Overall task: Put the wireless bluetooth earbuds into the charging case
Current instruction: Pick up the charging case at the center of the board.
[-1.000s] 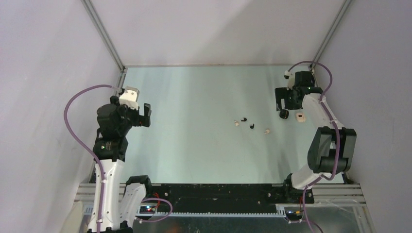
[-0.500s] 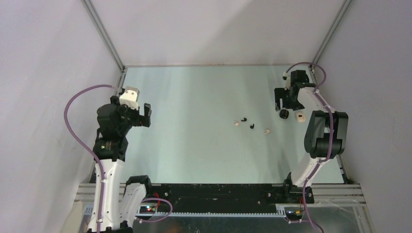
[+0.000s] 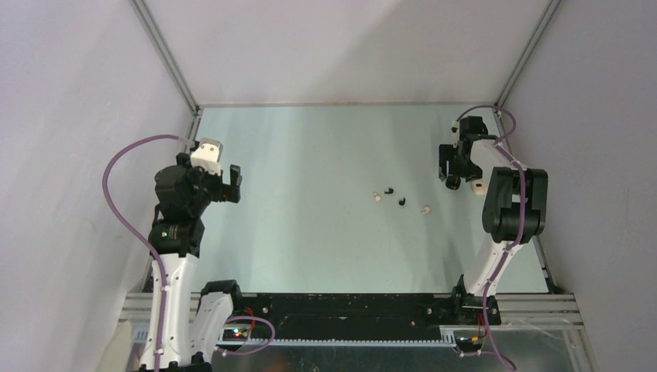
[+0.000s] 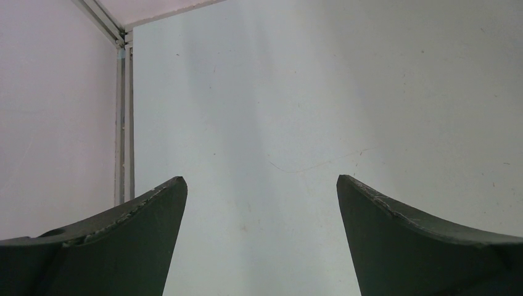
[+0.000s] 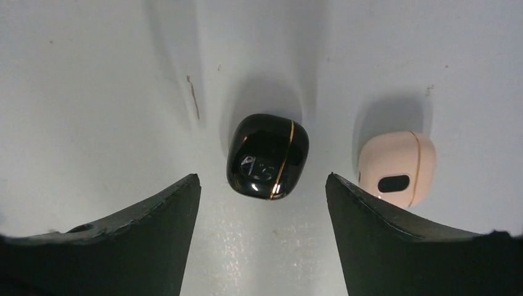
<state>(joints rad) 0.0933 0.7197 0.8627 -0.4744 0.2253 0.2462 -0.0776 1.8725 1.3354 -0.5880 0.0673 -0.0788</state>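
Four tiny earbuds lie mid-table in the top view: an off-white one (image 3: 377, 197), two black ones (image 3: 389, 191) (image 3: 402, 201), and another off-white one (image 3: 425, 209). A closed glossy black charging case (image 5: 268, 156) with a gold seam lies just beyond my right gripper's open jaws. A closed off-white case (image 5: 398, 168) lies to its right, past the right finger. My right gripper (image 3: 450, 172) is open and empty, pointing down over the black case (image 3: 453, 183). My left gripper (image 3: 232, 184) is open and empty at the far left, with only bare table between its fingers (image 4: 142, 240).
The off-white case (image 3: 478, 186) is partly covered by the right arm's link in the top view. Grey walls and metal frame rails (image 3: 166, 58) close in the table on the left, back and right. The right arm stands folded close to the right wall.
The right arm has reached down, lowering its gripper toward the table. Its gripper has stayed open over the black case. The left arm has not moved.
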